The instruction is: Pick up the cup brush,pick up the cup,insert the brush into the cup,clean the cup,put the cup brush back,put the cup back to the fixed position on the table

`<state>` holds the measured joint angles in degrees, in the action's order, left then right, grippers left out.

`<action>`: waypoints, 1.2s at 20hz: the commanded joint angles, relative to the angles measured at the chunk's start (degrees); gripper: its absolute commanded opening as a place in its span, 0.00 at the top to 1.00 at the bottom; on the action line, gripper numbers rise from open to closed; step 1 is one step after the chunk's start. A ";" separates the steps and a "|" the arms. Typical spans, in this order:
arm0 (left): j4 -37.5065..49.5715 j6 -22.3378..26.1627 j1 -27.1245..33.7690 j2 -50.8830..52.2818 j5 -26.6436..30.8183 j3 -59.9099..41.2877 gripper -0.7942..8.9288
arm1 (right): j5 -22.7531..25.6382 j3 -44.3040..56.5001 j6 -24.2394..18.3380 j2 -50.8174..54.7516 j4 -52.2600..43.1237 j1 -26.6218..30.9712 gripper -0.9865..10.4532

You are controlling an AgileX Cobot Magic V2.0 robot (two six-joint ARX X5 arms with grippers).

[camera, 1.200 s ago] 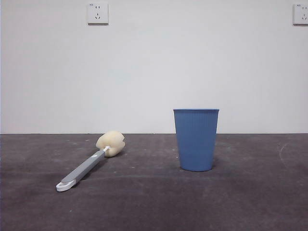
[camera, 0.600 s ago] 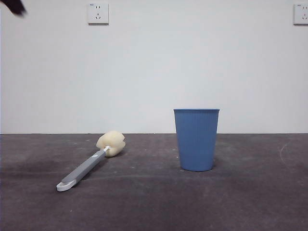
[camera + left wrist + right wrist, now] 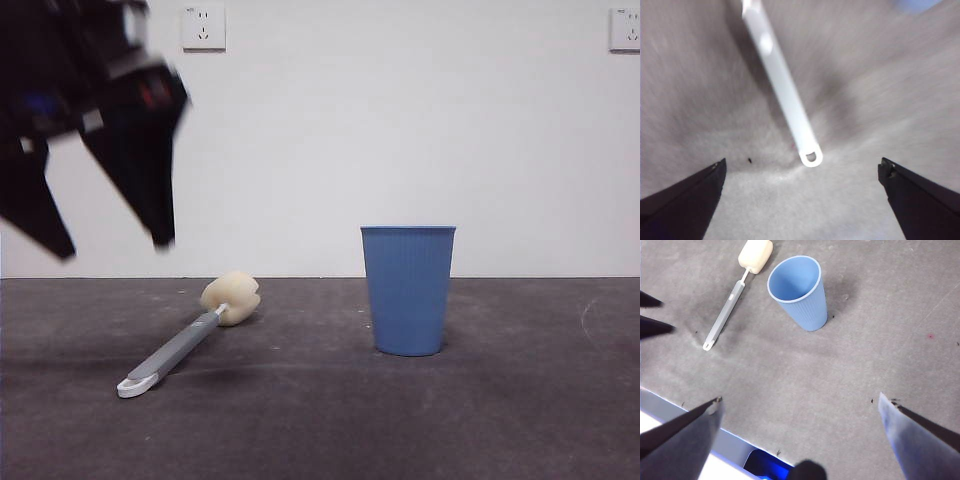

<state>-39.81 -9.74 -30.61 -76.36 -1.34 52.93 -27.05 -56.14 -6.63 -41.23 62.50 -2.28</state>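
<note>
The cup brush lies flat on the table at the left, its cream sponge head toward the back and its white loop toward the front. The blue ribbed cup stands upright to its right. My left gripper hangs open above the brush's handle, clear of it. In the left wrist view the handle runs between the open jaws of that gripper, loop end nearest. My right gripper is open and empty, high above the table, with the cup and brush far below.
A white wall with two sockets stands behind the table. The table's near edge shows in the right wrist view. The left gripper's dark tips show there at the side.
The left arm has come down from the top left corner into the front view, over the brush. The brush and the cup have not moved.
</note>
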 commanded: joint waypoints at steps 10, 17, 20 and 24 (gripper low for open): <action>9.44 -6.69 -2.56 -15.37 4.55 0.07 0.31 | -0.07 -0.04 0.42 -0.02 -0.76 -0.13 0.42; 10.80 -9.88 -4.09 -16.83 8.59 0.04 0.31 | -0.07 -0.04 0.81 -0.02 -1.20 -0.13 0.42; 11.56 -10.25 -5.14 -17.20 8.81 0.04 0.31 | -0.07 -0.04 0.81 -0.02 -1.20 -0.13 0.42; 11.45 -10.64 -5.42 -17.20 8.59 0.04 0.60 | -0.07 -0.04 0.85 -0.02 -1.18 -0.13 0.42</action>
<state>-28.40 -19.66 -35.81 -93.30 7.14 52.95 -27.03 -56.14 -6.24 -41.23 61.69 -2.28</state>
